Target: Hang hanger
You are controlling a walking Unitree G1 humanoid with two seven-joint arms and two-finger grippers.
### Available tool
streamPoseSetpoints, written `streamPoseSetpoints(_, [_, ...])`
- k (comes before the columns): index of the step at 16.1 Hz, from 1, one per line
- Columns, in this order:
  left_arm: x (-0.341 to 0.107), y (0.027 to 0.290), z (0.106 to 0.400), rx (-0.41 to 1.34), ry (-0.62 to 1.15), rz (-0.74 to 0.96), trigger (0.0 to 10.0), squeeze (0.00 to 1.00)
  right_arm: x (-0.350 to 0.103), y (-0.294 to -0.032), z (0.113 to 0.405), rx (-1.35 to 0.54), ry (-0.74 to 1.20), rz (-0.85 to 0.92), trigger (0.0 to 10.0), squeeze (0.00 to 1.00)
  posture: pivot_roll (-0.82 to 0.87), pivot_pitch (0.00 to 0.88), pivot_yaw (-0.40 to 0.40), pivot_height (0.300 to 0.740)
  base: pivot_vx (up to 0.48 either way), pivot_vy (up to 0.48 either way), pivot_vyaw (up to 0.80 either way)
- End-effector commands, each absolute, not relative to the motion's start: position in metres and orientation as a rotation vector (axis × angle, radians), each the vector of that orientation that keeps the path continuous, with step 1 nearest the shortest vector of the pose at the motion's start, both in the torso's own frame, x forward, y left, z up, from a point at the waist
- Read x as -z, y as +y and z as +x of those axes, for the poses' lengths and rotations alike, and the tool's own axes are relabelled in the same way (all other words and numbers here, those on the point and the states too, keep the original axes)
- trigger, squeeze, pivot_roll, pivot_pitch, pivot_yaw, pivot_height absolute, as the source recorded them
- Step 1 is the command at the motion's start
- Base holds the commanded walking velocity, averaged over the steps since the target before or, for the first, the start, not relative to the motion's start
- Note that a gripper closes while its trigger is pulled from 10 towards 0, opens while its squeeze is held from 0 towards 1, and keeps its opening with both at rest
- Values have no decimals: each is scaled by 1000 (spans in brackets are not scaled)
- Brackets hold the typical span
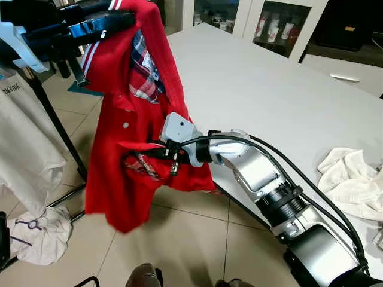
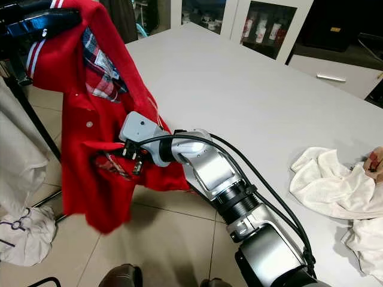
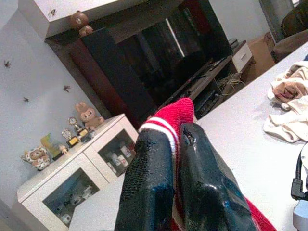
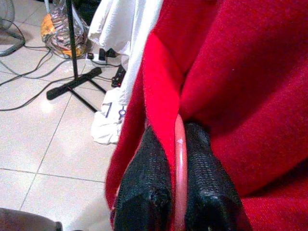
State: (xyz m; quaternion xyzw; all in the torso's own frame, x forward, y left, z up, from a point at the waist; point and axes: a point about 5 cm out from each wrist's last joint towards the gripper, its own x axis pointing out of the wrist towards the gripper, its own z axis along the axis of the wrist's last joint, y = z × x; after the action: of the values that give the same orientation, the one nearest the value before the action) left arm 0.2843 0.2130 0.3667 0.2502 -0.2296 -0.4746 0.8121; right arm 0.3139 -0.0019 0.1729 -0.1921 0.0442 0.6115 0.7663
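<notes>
Red shirt (image 1: 119, 149) on pink hanger (image 4: 180, 159), off the bench's (image 1: 251, 84) left edge: right gripper (image 1: 170, 156) fingers clamped on hanger mid-garment, left gripper (image 1: 99, 24) fingers pinching collar above, garment hanging lengthwise, rack (image 1: 54, 119) further left.

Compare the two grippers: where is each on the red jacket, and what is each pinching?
The left gripper is high, at the top of the red jacket, clamped on its striped collar. The right gripper is lower, mid-body, reaching in from the table side. Its fingers pinch a thin pink bar, likely the hanger, with the cloth; the left holds cloth only. Both are shut, and the jacket hangs between them.
</notes>
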Motion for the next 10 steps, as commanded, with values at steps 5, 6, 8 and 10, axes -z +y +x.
streamPoseSetpoints(5, [-375,213,278,1001,-544,549,10000,0,-176,-1,313,-1337,81,-434,0,0,128,29,-5,740,0,0,0])
streamPoseSetpoints(6, [-375,213,278,1001,-544,549,10000,0,-176,-1,313,-1337,81,-434,0,0,128,29,-5,740,0,0,0])
streamPoseSetpoints(8, [-375,213,278,1001,-544,549,10000,0,-176,-1,313,-1337,81,-434,0,0,128,29,-5,740,0,0,0])
streamPoseSetpoints(10, [-374,212,278,998,-545,548,10000,0,-175,-3,313,-1335,83,-455,0,0,128,29,-5,740,0,0,0])
